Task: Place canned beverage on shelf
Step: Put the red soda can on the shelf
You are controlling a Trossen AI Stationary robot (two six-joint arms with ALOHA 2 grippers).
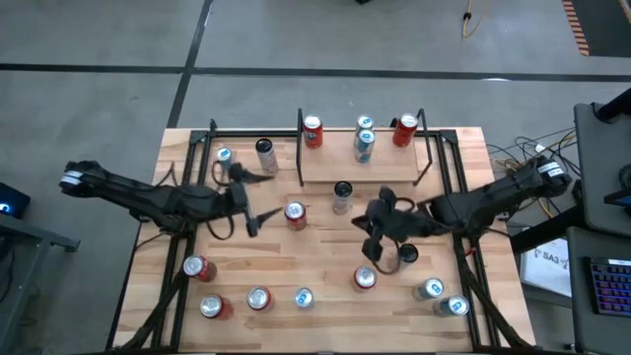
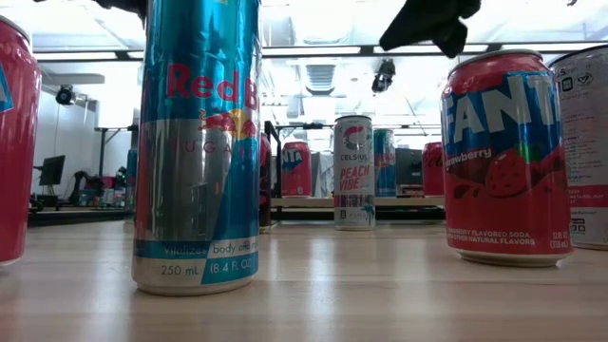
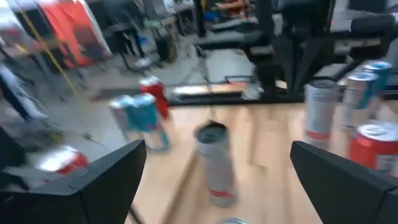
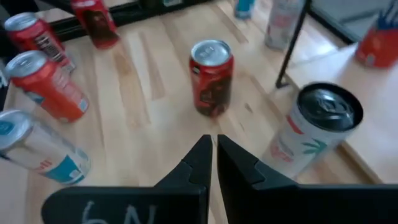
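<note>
Hovering: left pincer (image 1: 248, 195) wide open, empty | right pincer (image 1: 378, 229) closed, empty, above table (image 1: 325, 276)

Smeared by motion in the left wrist view: the slim grey can (image 3: 213, 163) ahead of the left gripper's wide-spread fingers (image 3: 109, 177), its label unreadable, and the blue pair (image 3: 140, 119) and red can (image 3: 154, 95) beyond it on the shelf (image 3: 205, 92). Cut by the frame's edge in the low view: the near Red Bull can (image 2: 198, 142) without its top, a red can (image 2: 14, 142) at the left border, a pale can (image 2: 587, 142) beside the Fanta can (image 2: 505, 157). Half hidden behind the Red Bull can: a red can on the table. Too small overhead for brands: the cans on the shelf (image 1: 360, 163).
</note>
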